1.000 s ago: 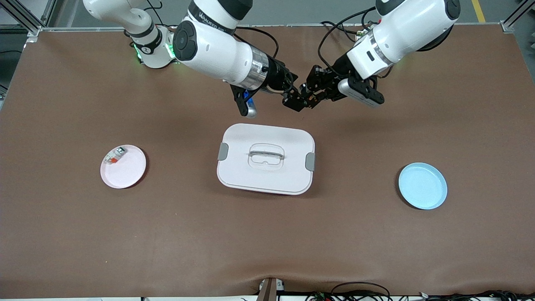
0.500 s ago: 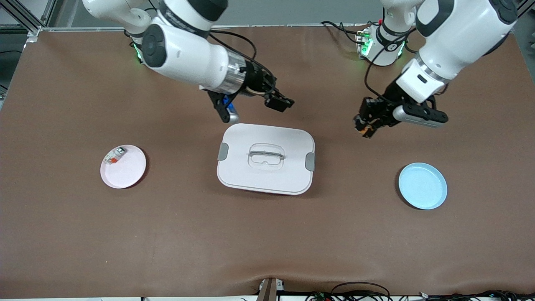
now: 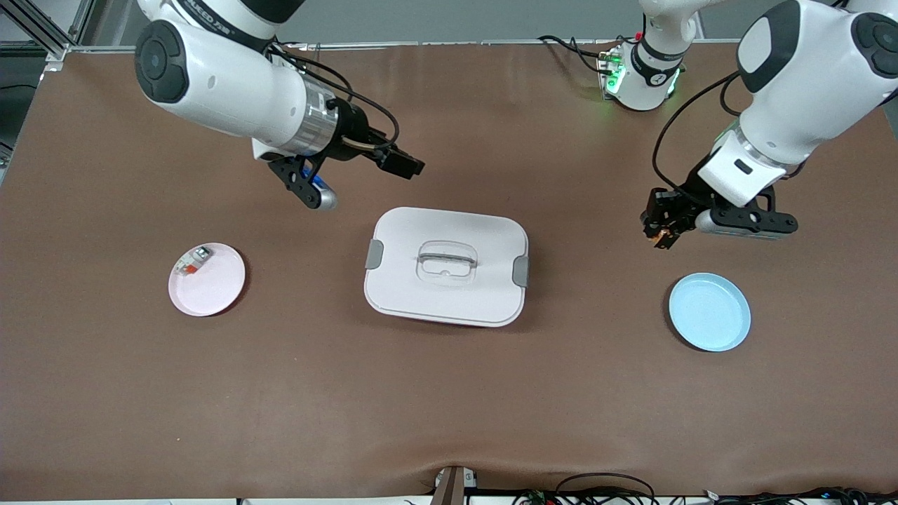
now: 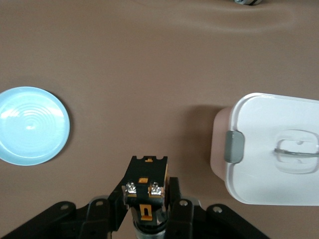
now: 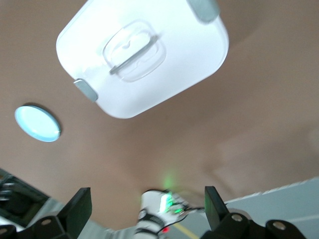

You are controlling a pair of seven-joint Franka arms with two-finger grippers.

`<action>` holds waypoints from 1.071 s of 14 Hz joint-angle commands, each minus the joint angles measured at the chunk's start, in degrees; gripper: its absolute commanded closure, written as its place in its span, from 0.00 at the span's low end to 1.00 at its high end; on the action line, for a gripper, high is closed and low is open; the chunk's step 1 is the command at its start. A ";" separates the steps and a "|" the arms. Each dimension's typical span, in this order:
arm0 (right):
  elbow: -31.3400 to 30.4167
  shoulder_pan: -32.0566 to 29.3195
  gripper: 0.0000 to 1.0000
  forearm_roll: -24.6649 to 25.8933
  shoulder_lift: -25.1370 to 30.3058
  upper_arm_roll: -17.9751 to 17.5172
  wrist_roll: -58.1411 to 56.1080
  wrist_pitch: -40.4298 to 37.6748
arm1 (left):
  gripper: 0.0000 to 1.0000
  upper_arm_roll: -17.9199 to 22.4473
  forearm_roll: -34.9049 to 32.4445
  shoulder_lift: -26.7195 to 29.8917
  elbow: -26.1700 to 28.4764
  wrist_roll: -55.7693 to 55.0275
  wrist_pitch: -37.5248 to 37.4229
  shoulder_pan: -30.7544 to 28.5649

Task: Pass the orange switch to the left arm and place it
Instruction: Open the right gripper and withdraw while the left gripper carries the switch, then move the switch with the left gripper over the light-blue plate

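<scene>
My left gripper is shut on the orange switch, a tiny black block with orange patches, and holds it over the bare table between the box and the blue plate. In the left wrist view the switch sits clamped between the fingers. The white box with grey latches stands mid-table; it also shows in the left wrist view and the right wrist view. My right gripper is open and empty, over the table toward the right arm's end from the box.
A light blue plate lies toward the left arm's end, nearer the front camera than the left gripper. A pink plate toward the right arm's end holds a small white piece with a red-orange end.
The two grippers met above the box a second ago. The left gripper has carried the switch off toward the blue plate; the right gripper, open, has drawn back toward its own end.
</scene>
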State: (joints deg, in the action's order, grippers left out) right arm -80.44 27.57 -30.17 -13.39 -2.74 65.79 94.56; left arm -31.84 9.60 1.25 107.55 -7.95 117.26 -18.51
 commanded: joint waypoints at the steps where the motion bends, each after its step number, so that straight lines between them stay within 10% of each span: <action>1: -4.29 -1.55 0.00 6.76 4.50 -0.68 -7.40 -1.91 | 1.00 -0.51 -5.80 -2.48 -3.48 1.00 -2.21 -0.48; 15: -5.79 -17.81 0.00 25.78 7.23 -0.68 -46.09 -9.83 | 1.00 -0.33 -19.79 -11.97 -6.13 31.93 -8.98 -2.85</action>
State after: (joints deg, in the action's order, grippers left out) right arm -84.04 12.63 -5.37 -8.13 -2.44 23.54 84.26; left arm -31.79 -8.49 -9.53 103.15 22.11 110.37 -20.94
